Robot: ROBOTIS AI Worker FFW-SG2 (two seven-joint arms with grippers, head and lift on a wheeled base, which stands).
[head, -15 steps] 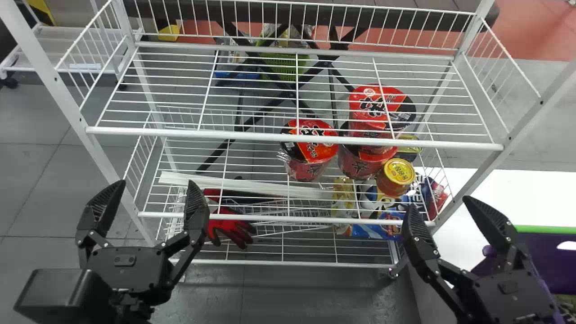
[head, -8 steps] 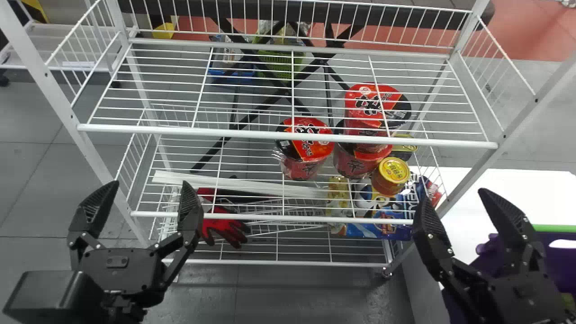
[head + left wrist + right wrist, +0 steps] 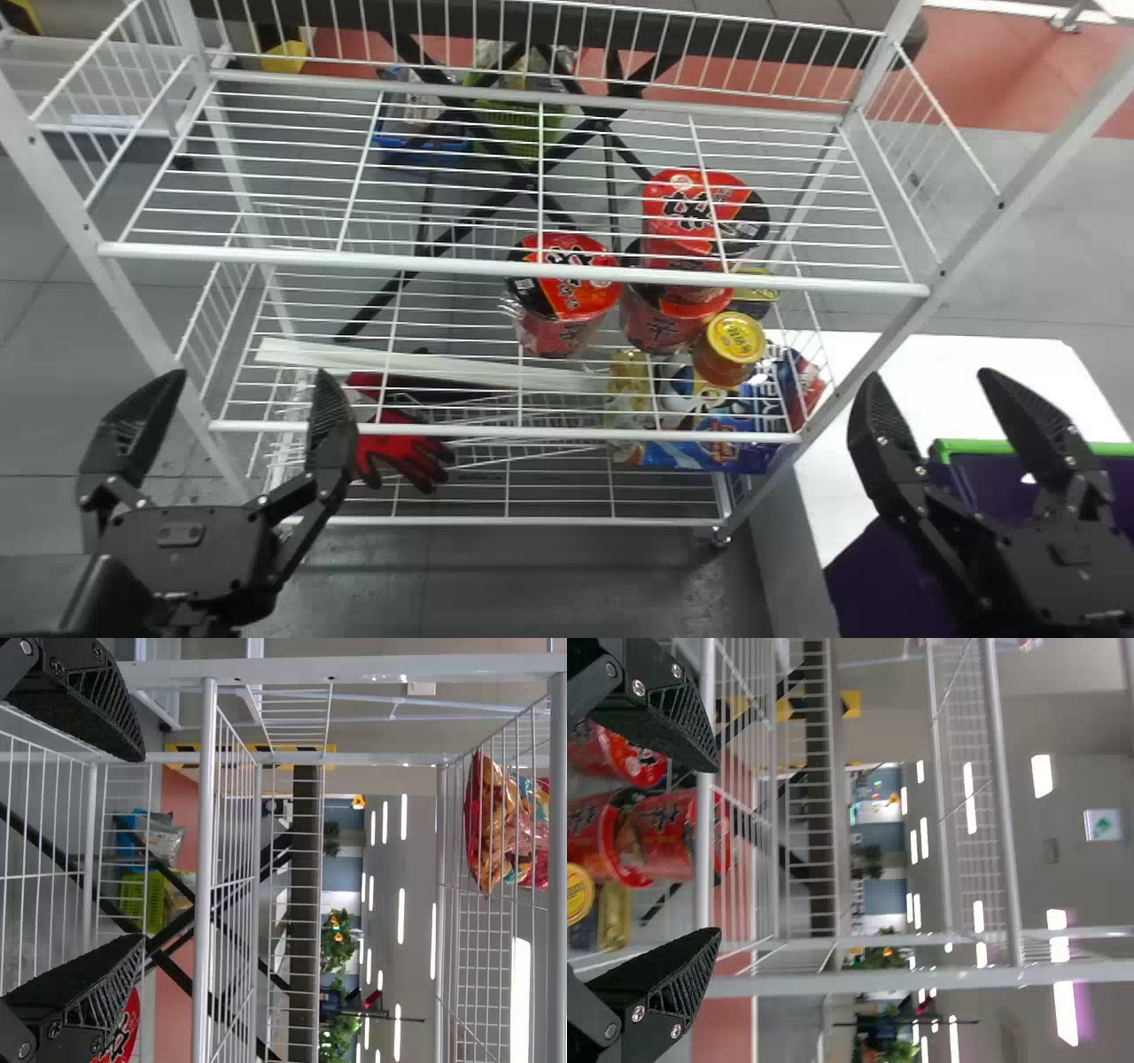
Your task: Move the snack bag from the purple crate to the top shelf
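The left gripper (image 3: 250,374) stands spread wide and empty before the rack (image 3: 514,268). A red-and-orange bag (image 3: 492,824) sits high on the rack. The right gripper (image 3: 932,377), also wide and empty, is by the purple crate (image 3: 1107,448); the snack bag's place I cannot tell.

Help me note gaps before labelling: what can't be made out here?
Purple crate, contents: head view, behind the right gripper and cut off by the edge.
Red lid, remainder: left wrist view, cut off by the edge.
Blue packet, upper part: head view, behind the yellow-lidded cup and shelf.
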